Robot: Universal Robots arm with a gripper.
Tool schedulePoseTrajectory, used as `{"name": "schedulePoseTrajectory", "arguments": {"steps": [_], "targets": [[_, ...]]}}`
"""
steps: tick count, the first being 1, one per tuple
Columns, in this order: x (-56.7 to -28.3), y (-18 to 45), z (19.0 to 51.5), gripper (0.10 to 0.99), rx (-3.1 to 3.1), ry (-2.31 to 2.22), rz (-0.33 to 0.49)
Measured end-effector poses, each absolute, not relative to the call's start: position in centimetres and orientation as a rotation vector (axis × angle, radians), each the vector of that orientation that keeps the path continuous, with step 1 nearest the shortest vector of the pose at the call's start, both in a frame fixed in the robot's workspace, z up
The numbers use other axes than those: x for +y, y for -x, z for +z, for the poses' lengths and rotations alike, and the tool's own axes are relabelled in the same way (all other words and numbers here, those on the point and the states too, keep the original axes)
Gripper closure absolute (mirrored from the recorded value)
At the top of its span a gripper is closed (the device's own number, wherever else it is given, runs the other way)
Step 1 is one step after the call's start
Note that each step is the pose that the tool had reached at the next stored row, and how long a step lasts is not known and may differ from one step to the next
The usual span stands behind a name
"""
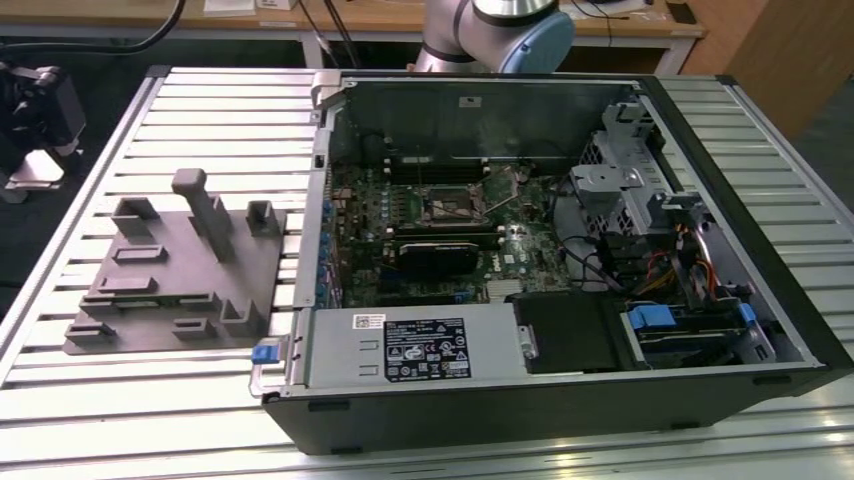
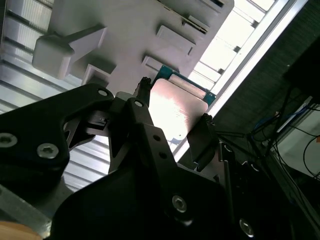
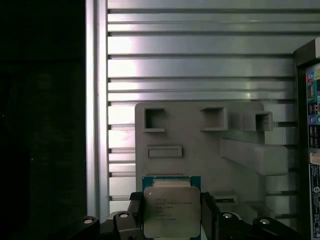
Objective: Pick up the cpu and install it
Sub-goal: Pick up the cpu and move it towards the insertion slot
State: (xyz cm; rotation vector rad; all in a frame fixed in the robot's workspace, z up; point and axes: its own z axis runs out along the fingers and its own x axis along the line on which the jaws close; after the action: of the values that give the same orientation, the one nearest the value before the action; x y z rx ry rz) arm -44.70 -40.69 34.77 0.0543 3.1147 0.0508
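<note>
The cpu (image 3: 171, 212) is a flat square chip with a silver-grey metal top and a green board edge. It sits between the two black fingers (image 3: 135, 212) of my gripper (image 3: 171, 216), which is shut on its opposite sides. In the second wrist view the cpu (image 2: 177, 107) is held the same way in the gripper (image 2: 175, 117). It hangs well above the grey plastic fixture (image 3: 200, 150). In the exterior view that fixture (image 1: 174, 270) lies on the slatted table at the view's left. The metal-framed socket (image 1: 450, 205) sits on the motherboard inside the open computer case.
The open computer case (image 1: 561, 390) fills the exterior view's right, with a power supply (image 1: 414, 345) at its near side and drive bays (image 1: 654, 210) at the right. The arm's base (image 1: 494, 30) stands behind the case. The slatted metal table (image 1: 214, 110) surrounds the fixture.
</note>
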Motion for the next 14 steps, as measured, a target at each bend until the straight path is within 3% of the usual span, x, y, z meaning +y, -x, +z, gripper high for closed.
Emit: {"name": "schedulePoseTrajectory", "arguments": {"steps": [14], "targets": [[-40.7,44.7,36.4,0.541,3.115,-0.054,0.051]]}}
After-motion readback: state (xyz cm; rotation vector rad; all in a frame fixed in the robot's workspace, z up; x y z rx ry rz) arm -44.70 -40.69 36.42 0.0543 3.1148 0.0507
